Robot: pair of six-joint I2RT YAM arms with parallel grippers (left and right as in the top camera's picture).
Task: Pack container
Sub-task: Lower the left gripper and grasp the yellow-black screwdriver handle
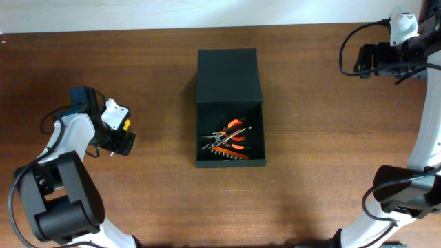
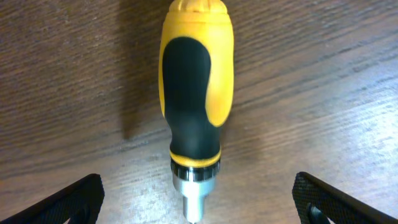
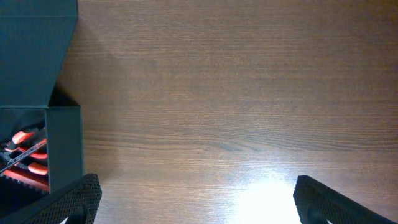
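The dark green container (image 1: 230, 162) sits mid-table with its flap lid (image 1: 227, 74) folded open to the far side. It holds orange-handled pliers (image 1: 233, 135) and other small tools. A yellow-and-black screwdriver handle (image 2: 196, 87) lies on the wood, its metal end toward my left gripper (image 2: 198, 214). That gripper is open, with one finger on each side of the metal end, not touching it. From overhead the left gripper (image 1: 122, 142) is far left of the container. My right gripper (image 3: 196, 202) is open and empty over bare wood, with the container (image 3: 65, 146) at the left of its view.
The right arm (image 1: 386, 55) hovers at the far right corner, its cables looping near the table's far edge. The left arm's base (image 1: 58, 200) stands at the near left. Brown wooden tabletop (image 1: 317, 138) surrounds the container.
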